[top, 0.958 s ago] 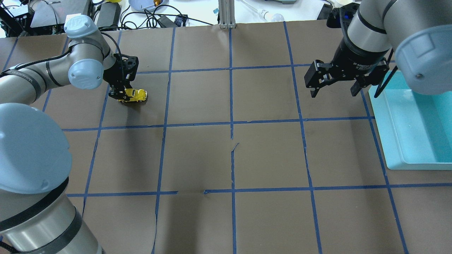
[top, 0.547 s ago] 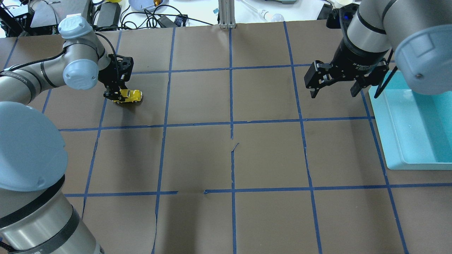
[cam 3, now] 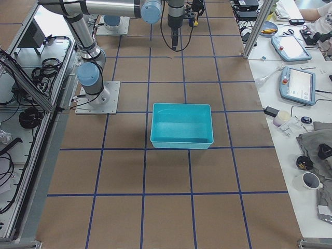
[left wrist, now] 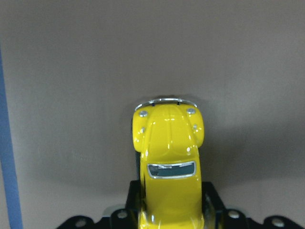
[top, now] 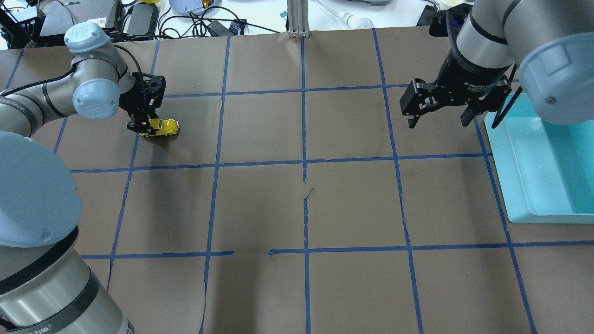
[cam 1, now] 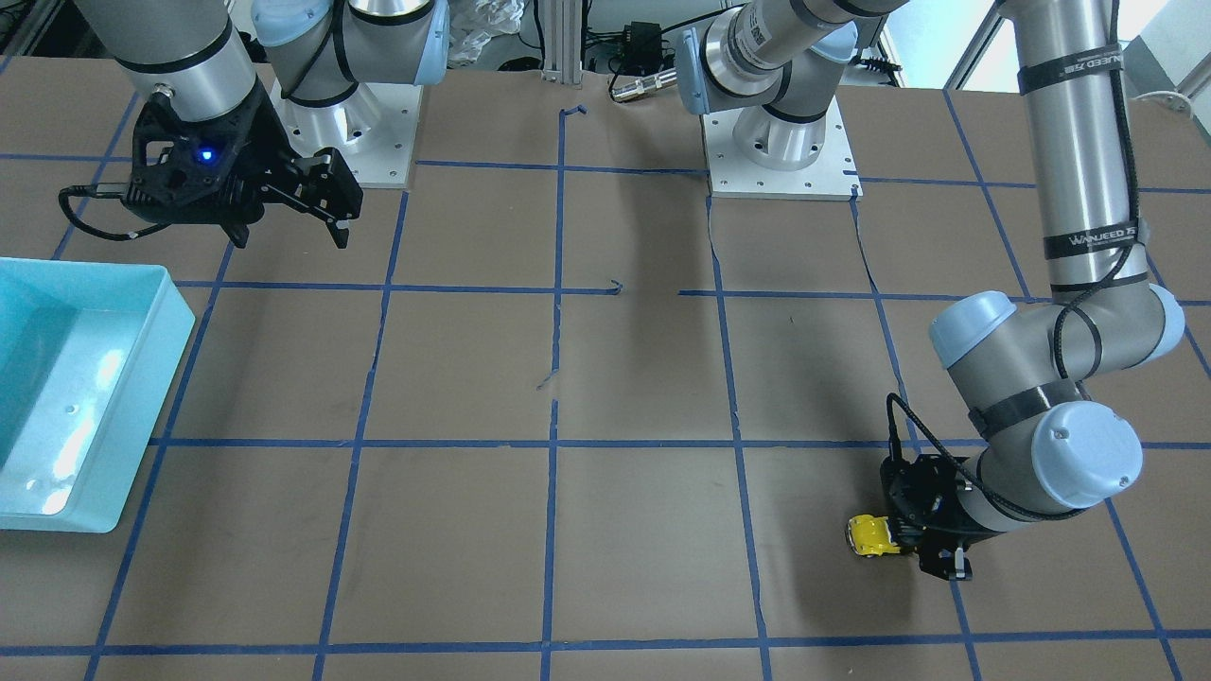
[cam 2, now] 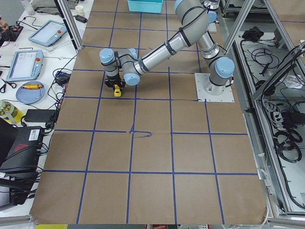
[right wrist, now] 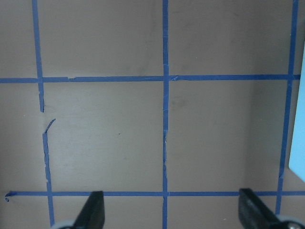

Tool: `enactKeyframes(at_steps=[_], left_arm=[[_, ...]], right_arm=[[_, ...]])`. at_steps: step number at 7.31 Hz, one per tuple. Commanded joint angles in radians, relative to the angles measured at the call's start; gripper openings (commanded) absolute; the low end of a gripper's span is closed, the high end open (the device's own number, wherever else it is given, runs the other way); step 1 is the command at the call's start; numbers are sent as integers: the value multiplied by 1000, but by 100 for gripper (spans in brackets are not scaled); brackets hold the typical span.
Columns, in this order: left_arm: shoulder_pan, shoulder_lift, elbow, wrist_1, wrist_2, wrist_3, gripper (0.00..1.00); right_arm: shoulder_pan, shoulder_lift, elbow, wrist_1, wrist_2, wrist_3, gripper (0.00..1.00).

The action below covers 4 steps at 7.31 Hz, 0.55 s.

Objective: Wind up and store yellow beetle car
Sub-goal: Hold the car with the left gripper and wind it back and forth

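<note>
Over the last second the left gripper [top: 145, 126] has drawn the yellow beetle car [top: 163, 127] a short way toward the left edge of the overhead view, while the right gripper [top: 437, 121] has not shifted. The car sits in the upper left of that view, low on the brown table [top: 260, 208]. Its fingers are clamped on the car's rear, the nose pointing away in the wrist view. That hold probably serves to drag it backwards and wind the spring. The left arm reaches in low, its wrist bent down toward the paper. The right gripper hangs at upper right with fingers [right wrist: 93, 212] spread wide, just beside the teal bin [top: 547, 162], likely waiting to store the car.
</note>
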Motion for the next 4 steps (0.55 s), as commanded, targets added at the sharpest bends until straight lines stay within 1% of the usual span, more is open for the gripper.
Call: enactKeyframes(at_steps=[1,4], left_arm=[[21,-4,1,2,0,6,0],[39,-2,2,2,0,29,0]], right_arm=[[0,1,0,-2,1,0,100],[0,-1,0,-3,1,1,100]])
